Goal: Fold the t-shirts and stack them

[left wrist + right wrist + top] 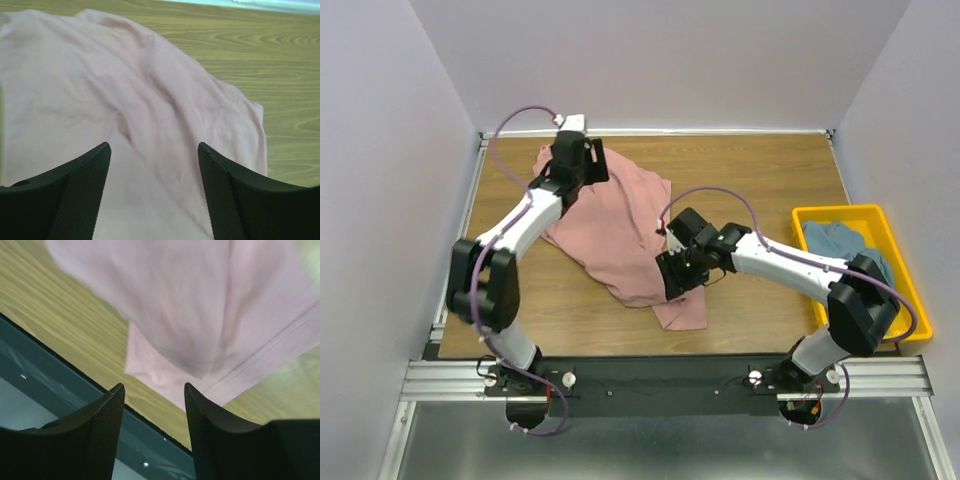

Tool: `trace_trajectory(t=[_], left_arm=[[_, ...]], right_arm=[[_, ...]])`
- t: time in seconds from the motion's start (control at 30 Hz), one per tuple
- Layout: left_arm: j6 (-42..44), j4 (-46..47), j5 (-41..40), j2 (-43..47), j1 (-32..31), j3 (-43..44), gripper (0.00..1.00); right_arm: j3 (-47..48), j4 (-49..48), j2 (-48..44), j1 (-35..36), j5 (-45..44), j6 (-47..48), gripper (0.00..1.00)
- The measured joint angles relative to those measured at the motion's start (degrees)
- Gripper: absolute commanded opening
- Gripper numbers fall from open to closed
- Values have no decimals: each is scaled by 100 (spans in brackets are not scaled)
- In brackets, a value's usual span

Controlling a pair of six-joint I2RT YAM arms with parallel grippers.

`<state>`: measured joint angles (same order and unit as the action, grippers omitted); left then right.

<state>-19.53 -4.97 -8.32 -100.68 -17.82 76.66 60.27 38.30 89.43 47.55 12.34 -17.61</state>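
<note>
The right jaws are seen parted and empty, poised just above the near hem of the pink shirt (pixel 620 225). Its stitched edge lies just beyond their tips, and a narrow flap is trailed past them toward the near edge of the tabletop (pixel 750 170). The shirt is spread crumpled and unfolded between the two sets of jaws, so the step in hand is judged to be flattening it before any fold. This would be done best if the hem is pinched at a corner, not mid-edge, and through one layer only. Tension should then be drawn evenly against the other jaws, so that wrinkles are pulled out and not dragged. Well apart to the right of the right jaws, the blue-grey shirt (pixel 835 240) is seen bunched in the yellow bin (pixel 840 209), not yet handled. Farther off, the left jaws are likewise open with nothing gripped, and cloth lies directly beneath them at the shirt's far corner. Nothing is seen blocking them, though the right arm's cable (pixel 715 190) is looped above the cloth.
</note>
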Motion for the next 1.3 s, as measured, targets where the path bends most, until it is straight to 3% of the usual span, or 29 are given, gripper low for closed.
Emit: trace_trajectory(t=[0.1,0.2,0.3,0.43,0.83,1.17,1.27,1.3], left_arm=[[-155,-39,-90,1084,153,-706,91],[-365,-146,-111,2120,234,-1421,91],[-649,-238,33,3209,120,-2391,91],[-1067,-446,398,3926,-144,-3217,91],[-2603,-291,992,4074,-326,-4745,88],[-3550,487,1027,3663,-326,-5534,81],[-3648,828,1029,3294,-326,-5431,70],[-3661,909,1027,3176,-326,-5392,58]], right_arm=[[372,11,-22,-258,-236,74,59],[595,-129,48,-1036,-389,72,66],[791,-514,374,-1930,-313,-35,67],[1294,-962,1137,-2527,-74,-216,67],[3314,-1961,3639,-2658,649,-1010,67],[4030,-2396,4308,-2667,992,-1283,66],[4168,-2481,4424,-2667,1027,-1316,64],[4210,-2527,4470,-2667,1038,-1340,60]])
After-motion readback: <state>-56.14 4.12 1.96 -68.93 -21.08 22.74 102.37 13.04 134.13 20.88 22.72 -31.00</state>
